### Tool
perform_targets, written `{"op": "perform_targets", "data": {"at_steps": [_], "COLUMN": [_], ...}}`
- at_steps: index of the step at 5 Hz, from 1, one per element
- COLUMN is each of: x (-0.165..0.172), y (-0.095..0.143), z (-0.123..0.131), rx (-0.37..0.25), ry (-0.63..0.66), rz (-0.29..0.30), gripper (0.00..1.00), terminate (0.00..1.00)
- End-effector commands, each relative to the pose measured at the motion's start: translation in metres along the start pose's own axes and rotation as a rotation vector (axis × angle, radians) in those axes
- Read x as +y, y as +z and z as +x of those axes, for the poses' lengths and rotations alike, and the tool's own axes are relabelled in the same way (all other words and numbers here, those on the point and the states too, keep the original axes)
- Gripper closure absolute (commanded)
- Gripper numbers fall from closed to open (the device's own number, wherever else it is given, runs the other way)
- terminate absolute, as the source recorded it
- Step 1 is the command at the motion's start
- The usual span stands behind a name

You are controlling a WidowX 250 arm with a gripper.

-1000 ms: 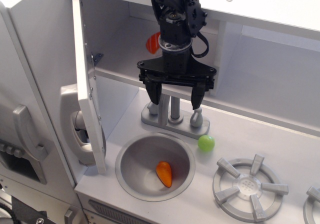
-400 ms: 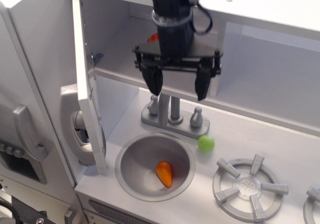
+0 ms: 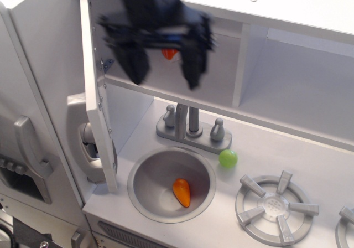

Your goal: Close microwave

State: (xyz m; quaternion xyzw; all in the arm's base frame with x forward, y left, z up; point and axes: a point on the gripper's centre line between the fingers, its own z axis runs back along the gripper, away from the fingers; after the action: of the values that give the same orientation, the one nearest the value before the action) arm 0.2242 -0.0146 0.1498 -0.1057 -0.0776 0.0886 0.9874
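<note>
The gripper point(image 3: 165, 71) has swung up and left from above the faucet point(image 3: 192, 127) toward the microwave point(image 3: 98, 101) door. Its jaws, motion-blurred, hang wide apart and empty.

The gripper point(image 3: 164, 71) now sits higher and further left than a second ago, blurred in front of the upper shelf instead of above the faucet point(image 3: 192, 127). Its fingers point(image 3: 135, 65) remain spread, nearer the open microwave door point(image 3: 98, 96).
</note>
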Motion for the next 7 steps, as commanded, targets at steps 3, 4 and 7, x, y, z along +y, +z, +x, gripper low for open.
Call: {"op": "perform_targets", "data": {"at_steps": [3,4,7], "x": [0.072,0.081,0.06], "y": [0.033,0.013,-0.023], "z": [0.009,0.0,0.011], "rx": [-0.082,-0.083,-0.057], "ry": [0.275,0.332,0.326], "rz": [0.185,0.252,0.106], "gripper": [0.0,0.0,0.0], "terminate": [0.0,0.0,0.0]}}
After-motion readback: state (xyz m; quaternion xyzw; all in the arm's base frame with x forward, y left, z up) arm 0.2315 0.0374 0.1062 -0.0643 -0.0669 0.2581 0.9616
